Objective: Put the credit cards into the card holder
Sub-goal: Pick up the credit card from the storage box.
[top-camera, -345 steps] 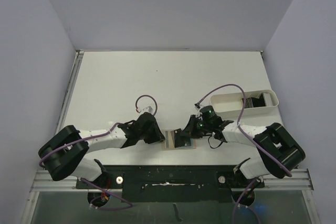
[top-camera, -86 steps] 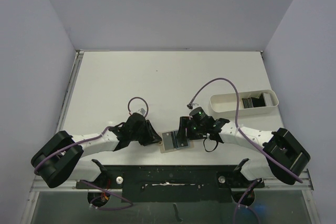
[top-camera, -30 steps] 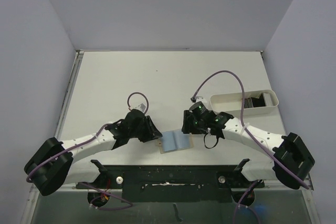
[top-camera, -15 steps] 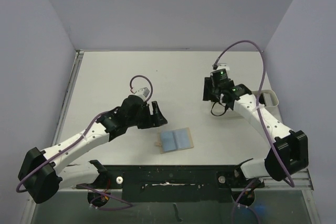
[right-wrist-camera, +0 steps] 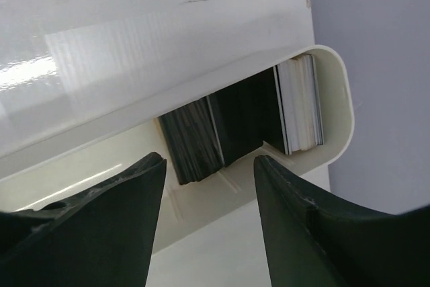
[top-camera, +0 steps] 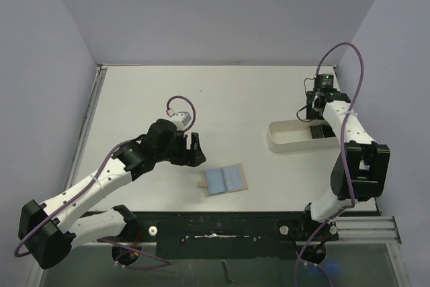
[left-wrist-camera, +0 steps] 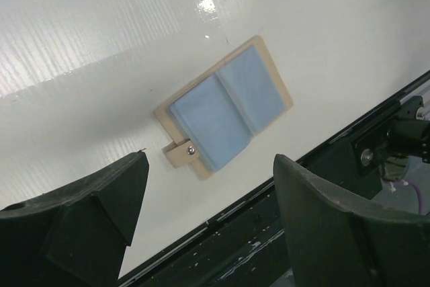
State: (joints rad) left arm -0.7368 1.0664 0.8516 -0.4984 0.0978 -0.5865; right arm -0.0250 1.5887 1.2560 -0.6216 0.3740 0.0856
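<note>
The right end effector hangs over the right end of the white tray, its jaws partly parted and empty. They straddle from above the dark cards, which stand on edge in that end. A few white cards stand beside them against the rounded end wall. The tray lies by the right edge of the worktop.

The wallet lies well apart from the tray, near the middle of the near edge. It is spread open, blue lining up, with no card showing on it. The left end effector hovers above it, jaws wide, holding nothing.

I judge the step in hand to be fetching a card. The next move calls for lowering the right jaws onto one thin card, parting it from its tightly packed neighbours. The card then has to be carried to the wallet, which the left arm may need to steady.
</note>
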